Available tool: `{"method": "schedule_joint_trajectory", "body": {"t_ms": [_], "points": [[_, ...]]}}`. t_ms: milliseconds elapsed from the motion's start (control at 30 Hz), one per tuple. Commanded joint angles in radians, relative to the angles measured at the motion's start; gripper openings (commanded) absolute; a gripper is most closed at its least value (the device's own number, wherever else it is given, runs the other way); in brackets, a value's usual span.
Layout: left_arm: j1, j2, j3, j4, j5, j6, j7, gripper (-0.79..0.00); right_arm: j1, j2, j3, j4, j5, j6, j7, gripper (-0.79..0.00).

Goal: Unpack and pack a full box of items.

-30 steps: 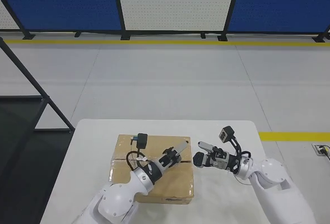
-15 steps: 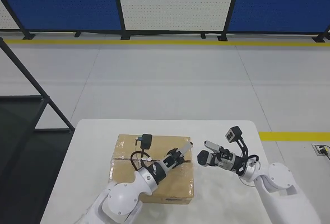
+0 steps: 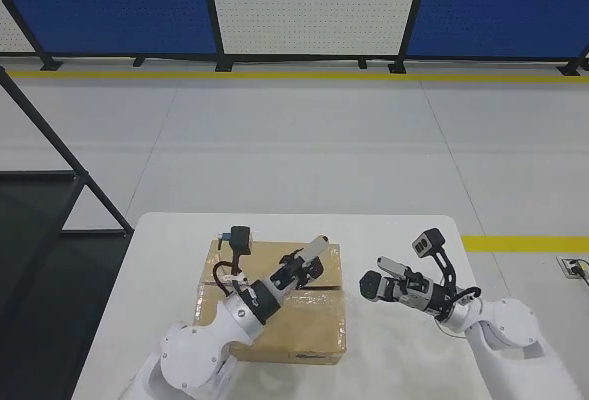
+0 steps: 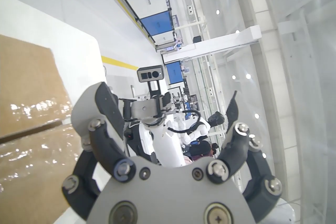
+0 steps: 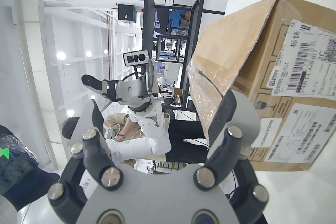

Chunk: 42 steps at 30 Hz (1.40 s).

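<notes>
1. Box (image 5: 236, 57), on the side facing the fingers (image 5: 231, 114) of the right gripper (image 5: 162, 100): a white shipping label (image 5: 307, 62) past one fingertip, with barcodes, a square code and a line of letters and digits.
2. Second white label (image 5: 296, 130), just beside that same finger: small barcodes, with print too fine to read.
3. Stamped handling symbols (image 5: 278, 84) on the cardboard between the two labels.

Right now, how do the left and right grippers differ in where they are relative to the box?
The left gripper is above the box top, near its taped seam; the right gripper is off the box, over bare table beside it. The left gripper aims past the box's edge toward the other arm; the right gripper faces the box's labelled side. Both are open and hold nothing.
</notes>
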Motion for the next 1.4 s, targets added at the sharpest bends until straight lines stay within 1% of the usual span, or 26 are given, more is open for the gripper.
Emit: {"method": "schedule_joint_trajectory", "body": {"t_ms": [0,67,167,200,300,333,433,567,700,800,900,1133,1167,1233,1300,1367], "points": [[0.039,0.01,-0.073,-0.049,-0.024,-0.007,-0.033,0.0,-0.01,0.007,0.01,-0.023,-0.015,0.024,0.035,0.0],[0.085,0.022,-0.158,-0.091,-0.058,-0.016,-0.088,0.0,-0.01,0.011,0.016,-0.033,-0.042,0.057,0.027,0.0],[0.167,0.042,-0.315,-0.134,-0.136,-0.043,-0.214,0.0,-0.01,0.011,0.016,-0.033,-0.042,0.057,0.027,0.0],[0.195,0.048,-0.371,-0.142,-0.164,-0.055,-0.263,0.0,-0.01,0.011,0.016,-0.033,-0.042,0.057,0.027,0.0],[0.269,0.072,-0.529,-0.14,-0.198,-0.062,-0.473,0.0,-0.01,0.011,0.016,-0.033,-0.042,0.057,0.027,0.0],[0.284,0.076,-0.563,-0.134,-0.202,-0.065,-0.516,0.0,-0.01,0.011,0.016,-0.033,-0.042,0.057,0.027,0.0],[0.284,0.076,-0.563,-0.134,-0.202,-0.065,-0.516,0.0,-0.018,0.012,0.007,-0.05,-0.051,0.07,0.036,0.0],[0.284,0.076,-0.563,-0.134,-0.202,-0.065,-0.516,0.0,-0.02,0.02,0.017,-0.048,-0.07,0.134,0.046,0.0],[0.284,0.076,-0.563,-0.134,-0.202,-0.065,-0.516,0.0,-0.022,0.029,0.021,-0.04,-0.074,0.195,0.084,0.0],[0.297,0.074,-0.546,-0.134,-0.205,-0.042,-0.448,0.0,-0.018,0.032,0.009,-0.042,-0.075,0.212,0.119,0.0],[0.291,0.071,-0.529,-0.126,-0.245,-0.024,-0.385,0.0,-0.01,0.032,-0.016,-0.038,-0.088,0.224,0.129,0.0],[0.291,0.072,-0.533,-0.11,-0.296,-0.019,-0.351,0.0,0.007,0.032,-0.061,-0.018,-0.1,0.231,0.132,0.0],[0.294,0.073,-0.535,-0.111,-0.302,-0.021,-0.35,0.0,0.01,0.032,-0.067,-0.015,-0.1,0.23,0.13,-0.043],[0.302,0.074,-0.539,-0.114,-0.31,-0.025,-0.348,0.0,0.016,0.031,-0.077,-0.009,-0.1,0.228,0.124,-0.105],[0.312,0.074,-0.54,-0.12,-0.316,-0.032,-0.343,0.0,0.024,0.031,-0.087,0.0,-0.107,0.228,0.12,-0.142],[0.322,0.075,-0.54,-0.127,-0.319,-0.037,-0.339,0.0,0.033,0.031,-0.097,0.007,-0.112,0.231,0.118,-0.2]]}}
